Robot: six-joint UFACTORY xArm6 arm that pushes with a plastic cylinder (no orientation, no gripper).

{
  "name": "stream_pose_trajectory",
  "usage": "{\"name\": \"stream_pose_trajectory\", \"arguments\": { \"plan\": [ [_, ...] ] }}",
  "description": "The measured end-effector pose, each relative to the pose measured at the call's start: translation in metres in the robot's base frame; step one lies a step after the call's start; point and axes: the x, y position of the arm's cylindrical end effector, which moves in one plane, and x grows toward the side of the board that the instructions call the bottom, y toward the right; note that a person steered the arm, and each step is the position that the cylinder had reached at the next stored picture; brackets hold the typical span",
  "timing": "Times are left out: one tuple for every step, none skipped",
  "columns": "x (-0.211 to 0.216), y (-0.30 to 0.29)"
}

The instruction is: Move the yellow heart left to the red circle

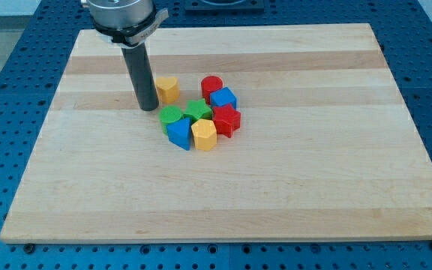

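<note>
The yellow heart (167, 88) lies on the wooden board, left of the block cluster. The red circle (211, 86) stands to its right with a gap between them. My tip (148, 107) rests on the board just left of and slightly below the yellow heart, close to it or touching it.
A tight cluster sits right of the tip: a blue cube (223, 98), a green star (196, 111), a green circle (171, 116), a red star-like block (227, 120), a blue triangle-like block (179, 134) and a yellow hexagon (204, 135). The board (313, 165) lies on a blue perforated table.
</note>
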Motion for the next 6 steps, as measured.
{"name": "stream_pose_trajectory", "arguments": {
  "plan": [
    [-0.002,-0.029],
    [-0.058,-0.025],
    [-0.064,-0.025],
    [-0.063,-0.009],
    [-0.055,-0.008],
    [-0.039,0.008]
  ]
}}
